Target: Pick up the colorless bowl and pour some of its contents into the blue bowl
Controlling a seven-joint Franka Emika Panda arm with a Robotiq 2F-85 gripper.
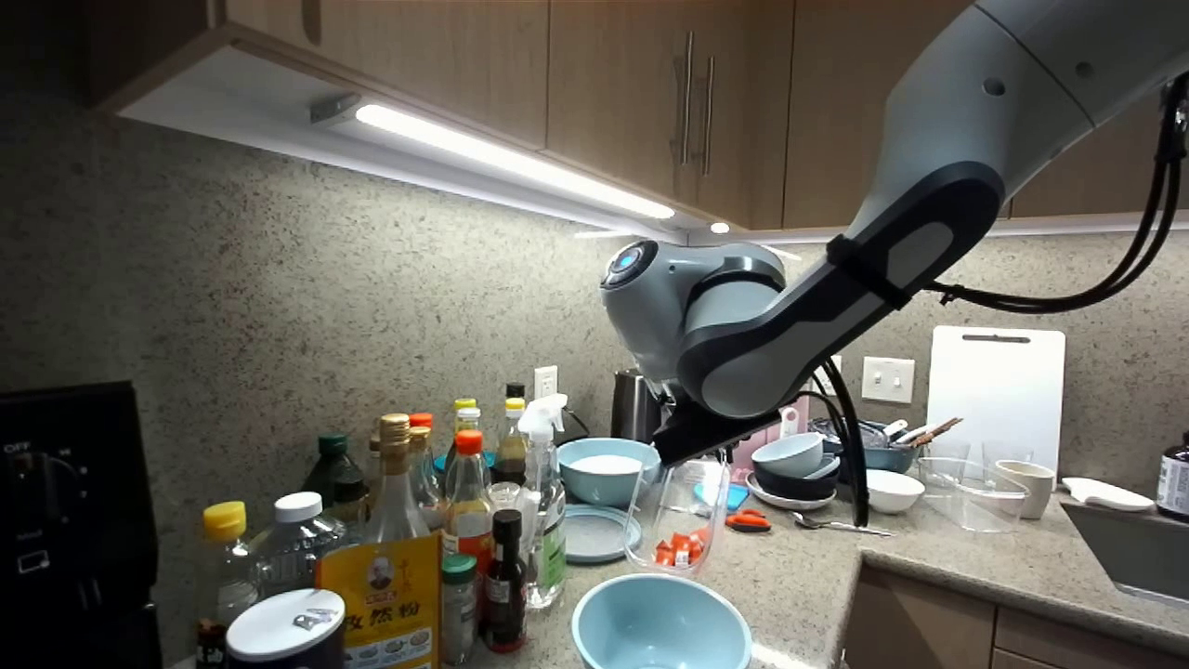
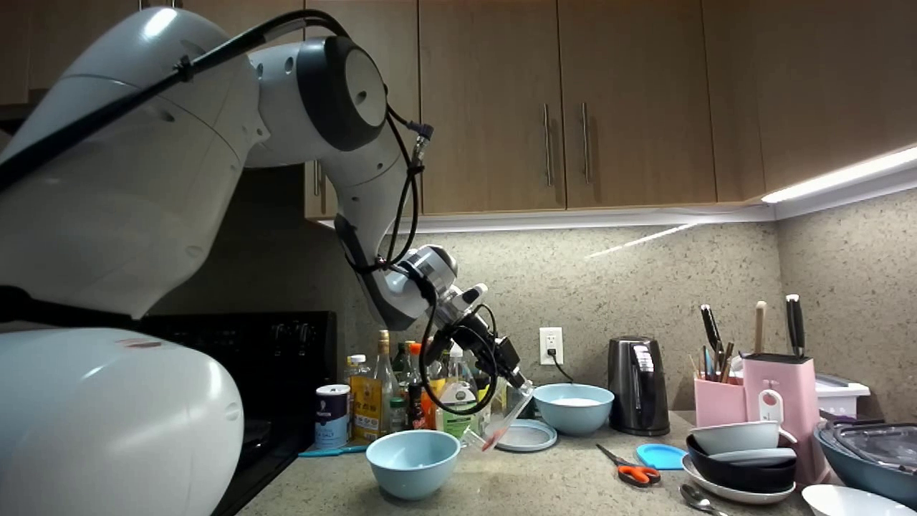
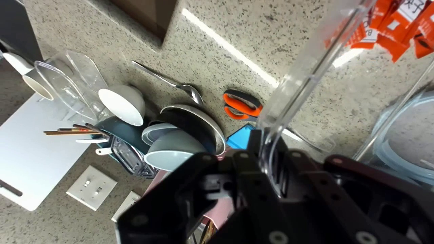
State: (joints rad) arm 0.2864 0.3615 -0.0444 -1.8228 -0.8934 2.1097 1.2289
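Observation:
My gripper is shut on the wall of the colorless bowl. The clear bowl hangs tilted above the counter in both exterior views. Red-orange packets lie gathered at its low end, and they show through it in an exterior view. The pale blue bowl stands upright on the counter, just beside the clear bowl's low end. In an exterior view the blue bowl sits in front of and below the clear bowl. Its inside shows no packets. It is out of the wrist view.
Another pale blue bowl with white contents stands at the back beside a kettle. A round lid lies near it. Several bottles line the wall. Scissors, a spoon and stacked bowls lie farther along.

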